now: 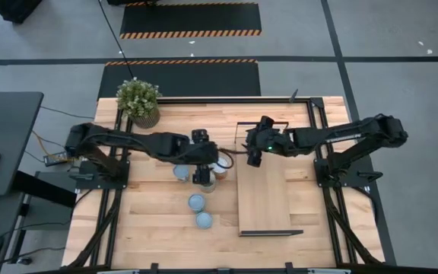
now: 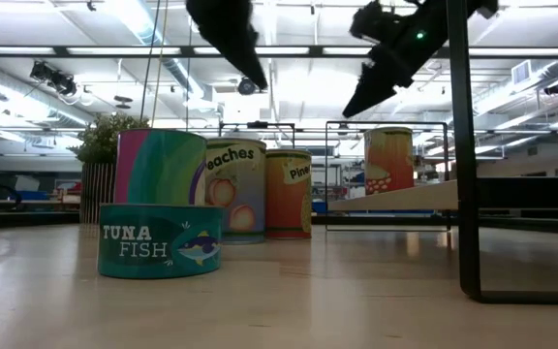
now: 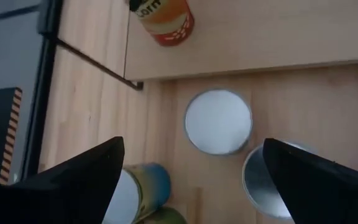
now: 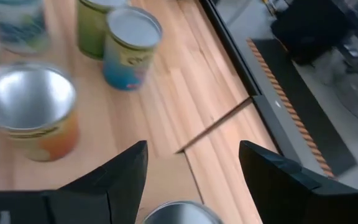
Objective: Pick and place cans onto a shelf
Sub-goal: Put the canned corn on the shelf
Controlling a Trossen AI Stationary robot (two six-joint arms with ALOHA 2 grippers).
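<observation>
Light-wood shelf [image 1: 265,199] lies on the right half of the table [image 1: 150,213], its black frame at both ends. From above, the left gripper [image 1: 204,169] hangs over a tight cluster of cans beside the shelf's edge, hiding most of them; two more pale-topped cans [image 1: 196,202] [image 1: 204,221] stand apart nearer the table's front. The right gripper [image 1: 254,154] hovers over the far end of the shelf.

The low view gives most of the labels: a squat tuna fish can [image 2: 161,240] in front, a tall pink-and-green can [image 2: 160,167] behind it, then a peaches can [image 2: 235,189] and an orange can [image 2: 289,194], with one orange-labelled can [image 2: 388,160] standing on the raised shelf board.

Left wrist view shows its fingers [image 3: 79,177] spread wide, holding nothing, above a white-topped can [image 3: 218,121] just off the shelf's edge, with the corn can [image 3: 165,18] on the shelf beyond. Right wrist view shows its fingers [image 4: 110,180] wide and empty too, a silvery can top [image 4: 182,213] below between them.

A potted plant [image 1: 138,100] stands at the table's far left corner.
</observation>
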